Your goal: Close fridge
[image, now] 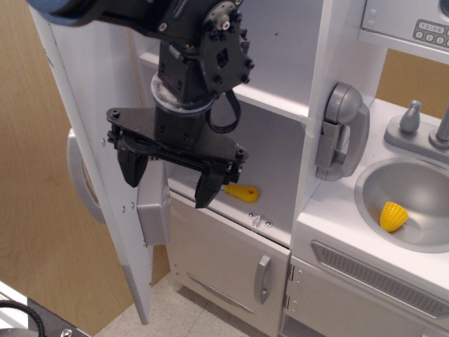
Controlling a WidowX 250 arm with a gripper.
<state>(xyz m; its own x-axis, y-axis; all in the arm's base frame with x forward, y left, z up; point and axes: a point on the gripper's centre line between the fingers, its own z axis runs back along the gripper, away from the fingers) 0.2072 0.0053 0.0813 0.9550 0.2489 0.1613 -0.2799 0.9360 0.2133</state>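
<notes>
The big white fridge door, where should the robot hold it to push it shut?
Best guess: the tall white fridge door's free front edge, reached from its left, outer side. It stands swung wide open, and the open black gripper hangs on the inner side.

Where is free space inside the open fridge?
The fridge shelf is bare right of the yellow piece, up to the side wall. Left of it is crowded: the open gripper hangs beside the door.

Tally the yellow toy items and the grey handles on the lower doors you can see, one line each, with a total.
Yellow toy items: 2, one in the fridge, one in the sink
Grey handles on lower doors: 1
Total: 3
</notes>
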